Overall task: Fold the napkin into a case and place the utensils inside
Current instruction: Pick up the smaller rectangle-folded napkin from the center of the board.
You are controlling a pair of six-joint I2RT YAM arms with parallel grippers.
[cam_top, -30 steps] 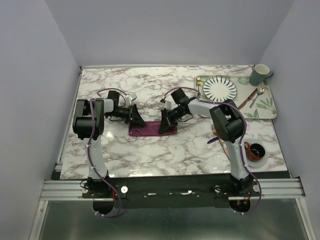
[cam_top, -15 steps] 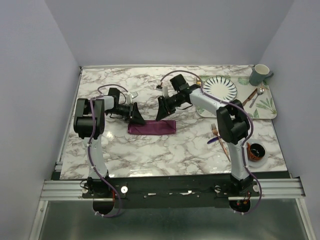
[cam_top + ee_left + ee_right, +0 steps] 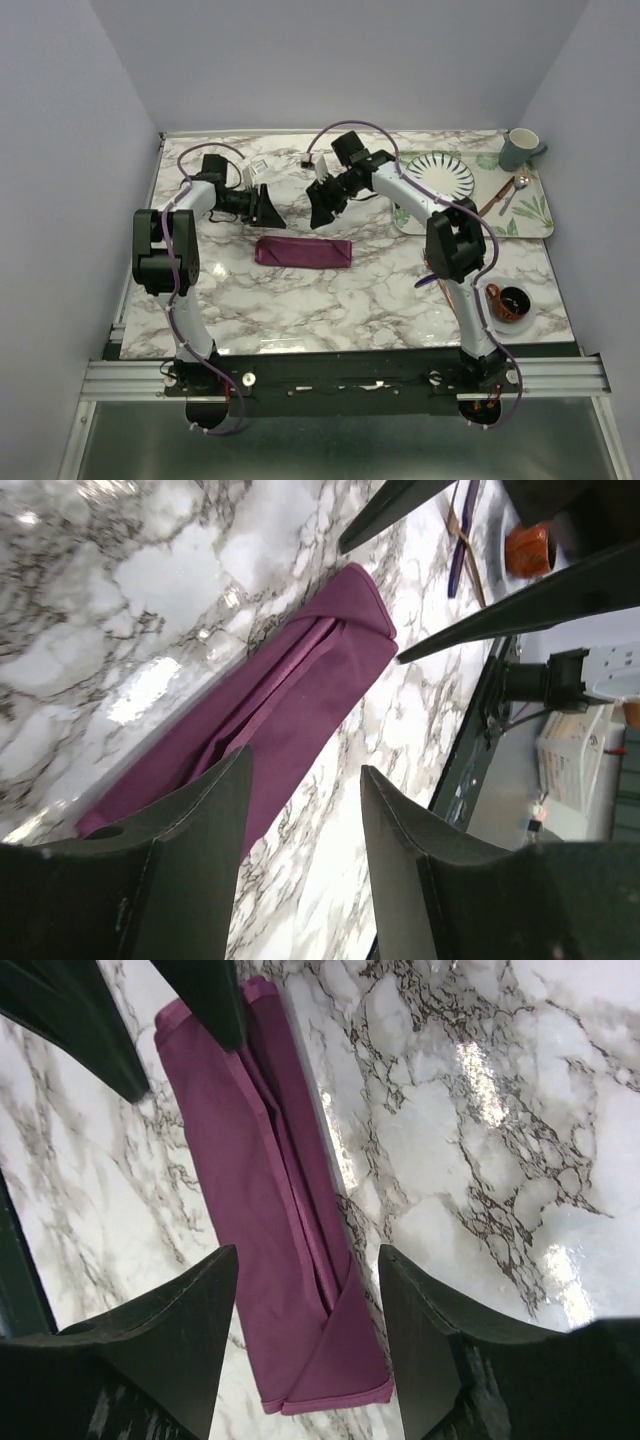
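The napkin is folded into a narrow plum-purple case (image 3: 303, 251) that lies flat on the marble, free of both grippers. It also shows in the left wrist view (image 3: 300, 685) and the right wrist view (image 3: 270, 1190). My left gripper (image 3: 268, 208) is open and empty, raised beyond the case's left end (image 3: 305, 765). My right gripper (image 3: 322, 205) is open and empty, raised beyond the case's right half (image 3: 308, 1252). The copper fork (image 3: 452, 292) and blue knife (image 3: 424, 282) lie at the right, partly hidden by my right arm.
A leaf-patterned tray (image 3: 533, 215) at the far right holds a striped plate (image 3: 440, 177), a grey-green mug (image 3: 519, 148), a silver spoon (image 3: 517, 188) and a gold-coloured utensil (image 3: 492, 205). A brown cup (image 3: 513, 302) stands near the front right.
Both grippers have risen off the case's ends and drawn back toward the far side. The case stays flat where it was.
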